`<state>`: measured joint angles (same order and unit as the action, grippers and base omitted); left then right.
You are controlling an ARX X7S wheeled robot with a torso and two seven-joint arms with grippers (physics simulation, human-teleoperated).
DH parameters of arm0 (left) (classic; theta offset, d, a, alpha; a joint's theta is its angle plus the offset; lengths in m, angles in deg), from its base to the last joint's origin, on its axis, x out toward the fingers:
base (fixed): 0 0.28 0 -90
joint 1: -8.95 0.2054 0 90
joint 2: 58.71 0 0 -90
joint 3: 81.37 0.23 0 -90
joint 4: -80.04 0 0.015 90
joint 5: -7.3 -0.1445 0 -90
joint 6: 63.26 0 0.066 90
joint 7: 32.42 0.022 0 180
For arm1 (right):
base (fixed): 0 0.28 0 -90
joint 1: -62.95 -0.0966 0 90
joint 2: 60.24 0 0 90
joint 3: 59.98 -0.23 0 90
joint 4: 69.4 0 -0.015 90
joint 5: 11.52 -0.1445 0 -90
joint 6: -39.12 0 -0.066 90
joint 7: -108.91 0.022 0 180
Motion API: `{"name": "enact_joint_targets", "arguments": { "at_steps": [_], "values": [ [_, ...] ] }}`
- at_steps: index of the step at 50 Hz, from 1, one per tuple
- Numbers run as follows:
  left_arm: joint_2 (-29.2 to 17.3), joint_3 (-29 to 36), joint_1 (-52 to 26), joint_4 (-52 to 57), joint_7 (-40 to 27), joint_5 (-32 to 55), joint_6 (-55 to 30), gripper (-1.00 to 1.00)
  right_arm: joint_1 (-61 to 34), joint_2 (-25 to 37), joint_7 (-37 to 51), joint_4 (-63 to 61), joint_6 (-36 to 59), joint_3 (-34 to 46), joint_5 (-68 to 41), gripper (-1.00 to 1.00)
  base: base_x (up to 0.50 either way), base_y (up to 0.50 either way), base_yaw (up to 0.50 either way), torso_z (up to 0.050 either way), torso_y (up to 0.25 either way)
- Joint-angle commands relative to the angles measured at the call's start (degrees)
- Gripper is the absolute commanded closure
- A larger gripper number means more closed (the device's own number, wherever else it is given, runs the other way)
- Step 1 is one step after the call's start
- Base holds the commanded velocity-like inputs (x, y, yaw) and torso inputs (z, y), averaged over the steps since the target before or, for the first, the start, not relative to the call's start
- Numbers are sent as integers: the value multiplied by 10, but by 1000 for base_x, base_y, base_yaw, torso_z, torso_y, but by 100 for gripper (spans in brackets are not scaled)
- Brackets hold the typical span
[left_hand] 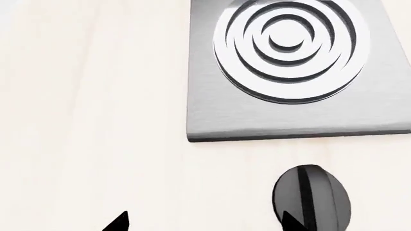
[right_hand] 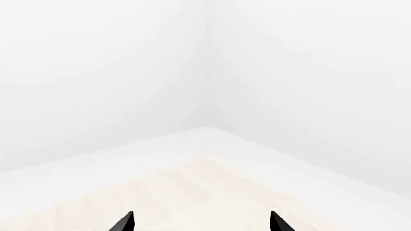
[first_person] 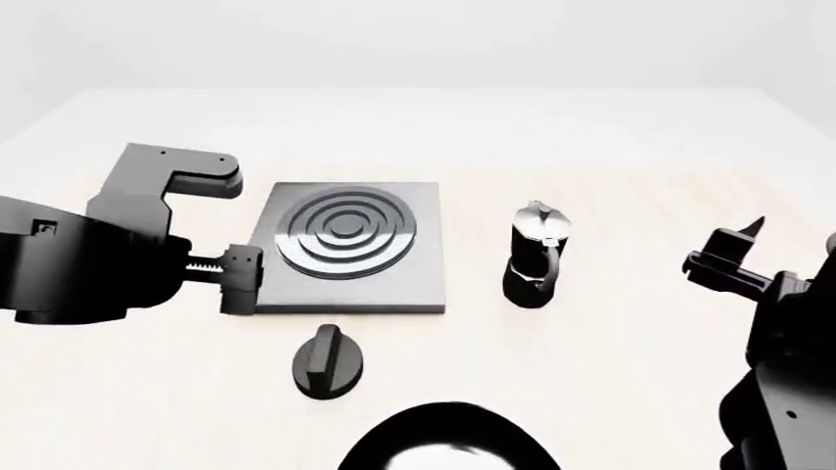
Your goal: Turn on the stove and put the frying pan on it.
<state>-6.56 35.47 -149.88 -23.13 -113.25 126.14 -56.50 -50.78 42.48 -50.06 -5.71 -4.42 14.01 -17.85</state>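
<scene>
- The stove [first_person: 350,247] lies centre-table; its black knob [first_person: 327,362] sits apart at 6 o'clock, the frying pan [first_person: 444,441] nearer me.
- My left gripper [left_hand: 204,222], spread and empty, should straddle the knob's ridge squarely before twisting.
- My right gripper [right_hand: 201,222], at 3 o'clock, is spread too.

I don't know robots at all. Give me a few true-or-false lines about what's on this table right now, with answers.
1. The frying pan sits on the stove. False: the burner is bare and the pan lies at the near edge of the head view.
2. The knob is separate from the stove slab. True.
3. The left claw grips the knob. False: it is open and holds nothing.
4. A moka pot stands upright beside the stove. True.
5. The right claw is open. True.
</scene>
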Motion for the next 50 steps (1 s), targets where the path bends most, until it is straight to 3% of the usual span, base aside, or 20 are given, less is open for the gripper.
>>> {"name": "enact_joint_targets", "arguments": {
  "at_steps": [1, 6, 21, 50],
  "values": [
    [-3, -13, 27, -20, 86, -66, 15, -100, 1, 2, 2, 2, -1, 6, -1, -100, 0, 0, 0, 0, 0],
    [1, -13, 41, -37, 172, -145, 23, -100, 0, 2, 3, 6, -3, 12, 0, -100, 0, 0, 0, 0, 0],
    [8, 17, 38, -74, 277, -237, 46, -100, 0, 4, 4, 8, -5, 15, -4, -100, 0, 0, 0, 0, 0],
    [19, 51, 68, -86, 340, -260, 57, -100, 1, 8, 9, 9, -8, 22, -9, -100, 0, 0, 0, 0, 0]
  ]
}}
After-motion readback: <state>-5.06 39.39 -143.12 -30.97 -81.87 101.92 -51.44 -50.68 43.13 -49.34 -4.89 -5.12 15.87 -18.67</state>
